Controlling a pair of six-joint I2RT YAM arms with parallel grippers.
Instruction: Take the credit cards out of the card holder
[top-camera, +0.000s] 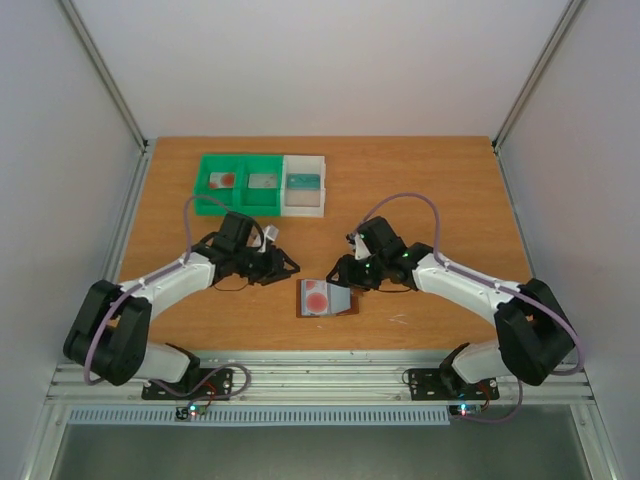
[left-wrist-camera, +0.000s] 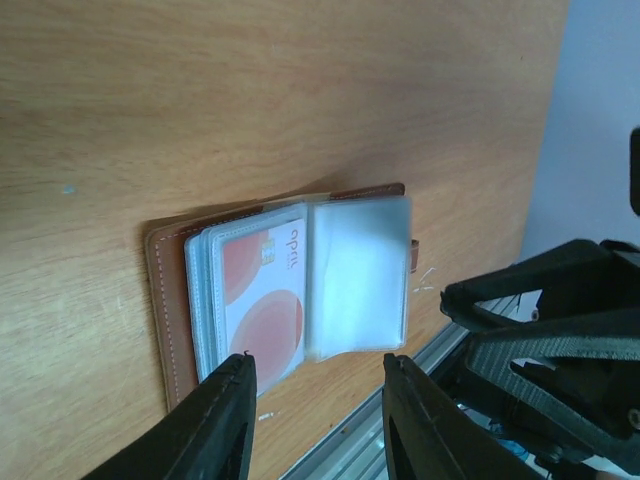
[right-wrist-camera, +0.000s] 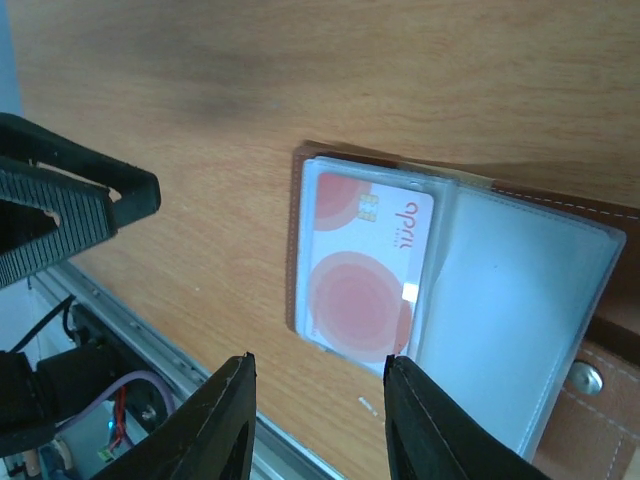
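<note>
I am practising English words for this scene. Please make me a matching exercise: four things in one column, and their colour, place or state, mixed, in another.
Things:
1 card holder
2 top credit card
3 green bin
4 white bin

Descriptions:
a two compartments
b brown, lying open
c beside the green one, on its right
d white with red circles

Pairs: 1-b, 2-d, 3-a, 4-c.

The wallet (left-wrist-camera: 165, 300) lies open on the table (left-wrist-camera: 250, 90), clear sleeves (left-wrist-camera: 360, 275) facing up. The left-hand one holds a white card (left-wrist-camera: 262, 300) with red circles; the other looks frosted. The left gripper (left-wrist-camera: 318, 365) frames the wallet's edge, fingers apart with nothing between them. The right gripper (left-wrist-camera: 462, 325) shows at the right, clear of the wallet.
</note>
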